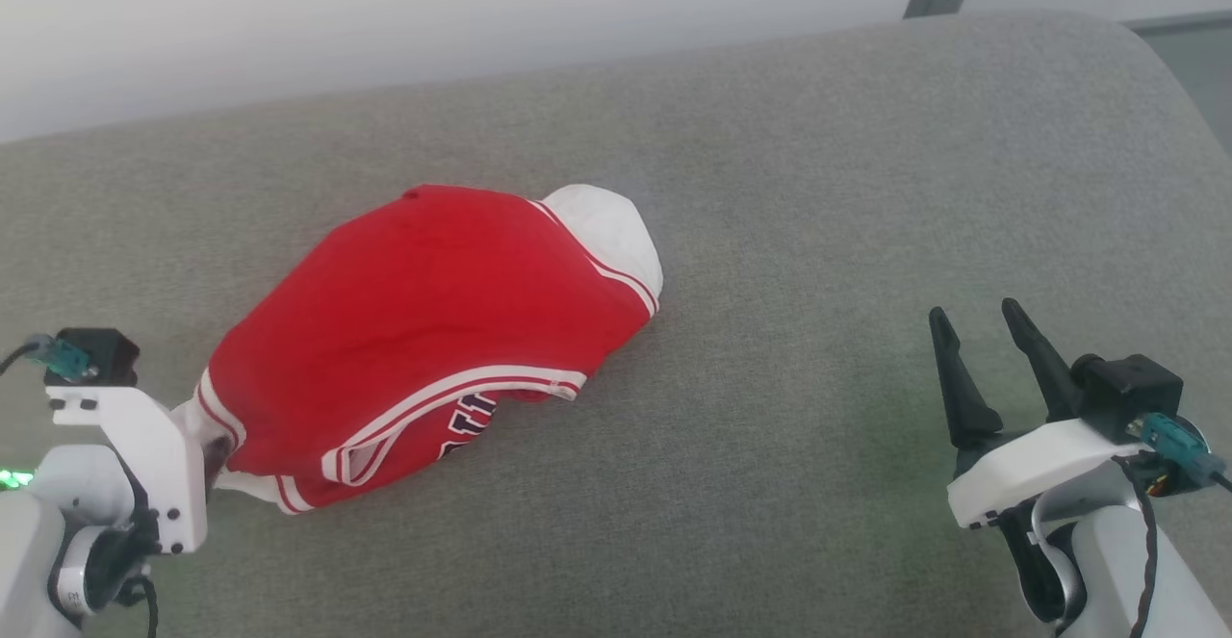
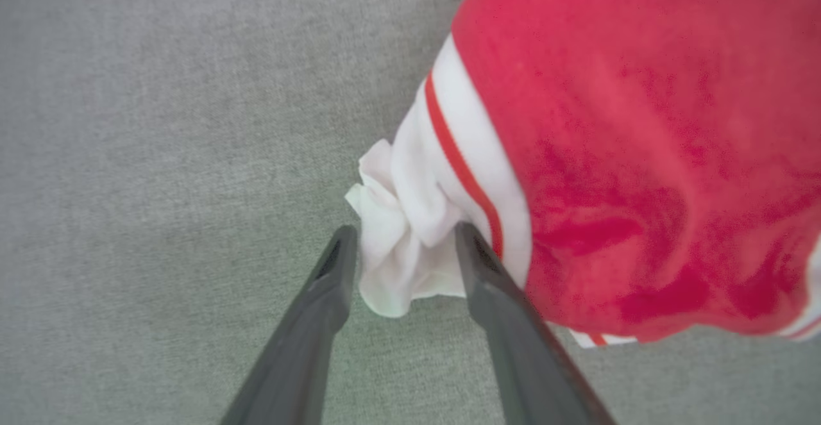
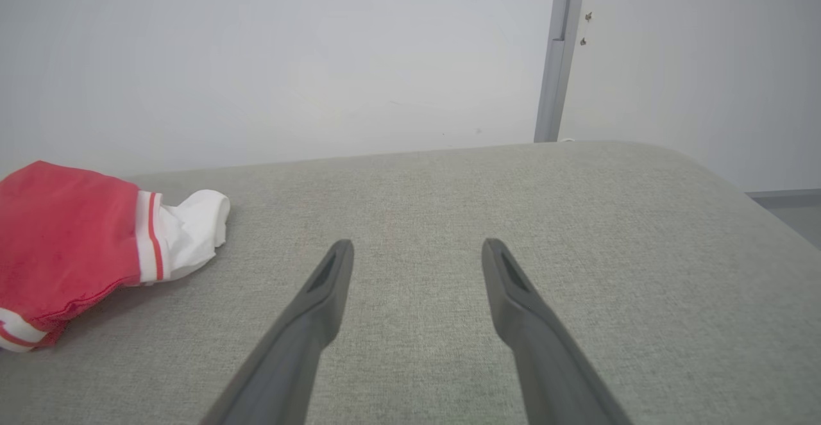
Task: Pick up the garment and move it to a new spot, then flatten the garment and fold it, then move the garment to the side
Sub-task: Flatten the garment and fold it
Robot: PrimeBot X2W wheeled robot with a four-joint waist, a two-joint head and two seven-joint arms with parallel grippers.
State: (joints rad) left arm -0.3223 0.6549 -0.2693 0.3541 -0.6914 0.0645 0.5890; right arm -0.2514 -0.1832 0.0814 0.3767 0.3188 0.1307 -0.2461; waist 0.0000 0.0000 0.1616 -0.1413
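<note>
Head view shows us the garment [image 1: 433, 311] crumpled at the left of the grey worktop [image 1: 818, 234], neither flattened nor folded, the left gripper [image 2: 401, 239] with fingers apart around its near white sleeve [image 2: 388, 207], the right gripper [image 1: 974, 316] with fingers apart far right; we judge most work remains.

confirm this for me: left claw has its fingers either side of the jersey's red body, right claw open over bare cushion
Not quite. The left claw has its fingers either side of the jersey's bunched white sleeve, not its red body; the left wrist view shows this. The rest holds: the right claw is open over bare cushion.
</note>
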